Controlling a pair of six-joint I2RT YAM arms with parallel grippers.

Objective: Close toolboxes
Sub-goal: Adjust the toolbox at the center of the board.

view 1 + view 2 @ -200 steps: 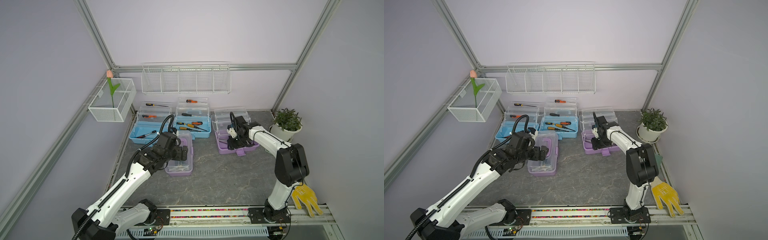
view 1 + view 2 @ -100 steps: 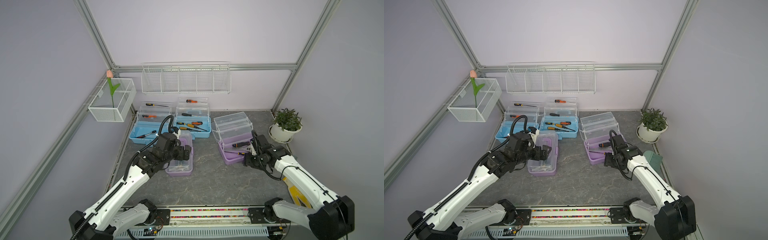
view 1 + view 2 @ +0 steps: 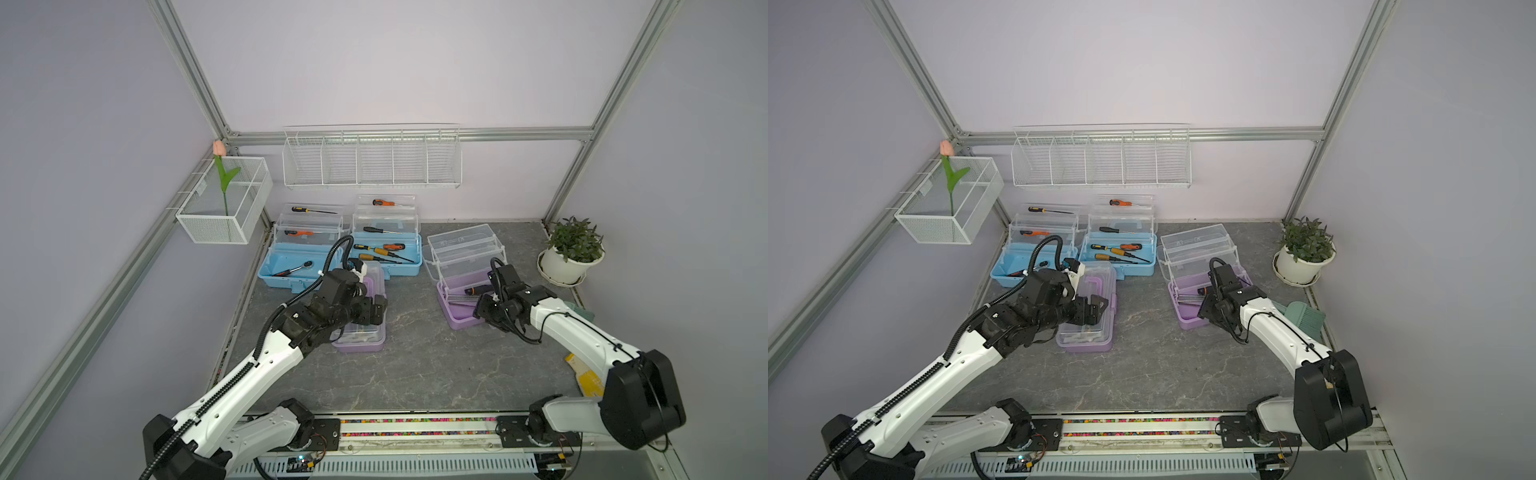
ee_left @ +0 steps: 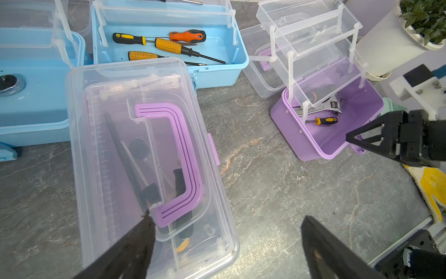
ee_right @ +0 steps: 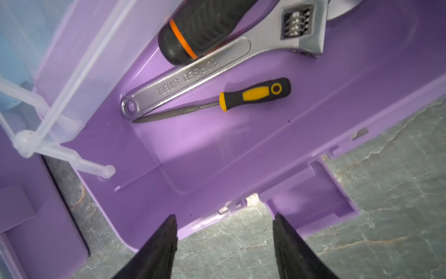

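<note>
While trays (image 4: 309, 36) up, wrench (image 5: 205, 72) beneath.

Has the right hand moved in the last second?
Yes. The right hand came back toward the front rail, from over the open purple toolbox to its near edge.

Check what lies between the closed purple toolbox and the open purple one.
Only bare tabletop separates the closed purple toolbox from the open purple toolbox, in the left wrist view.

Soft, even, bright light all round; shadows on the worktop (image 3: 415, 365) under the left claw (image 3: 376, 311) are faint. The right claw (image 5: 224, 216) itself looks soft-edged; beyond it the wrench (image 5: 217, 65) glints.
</note>
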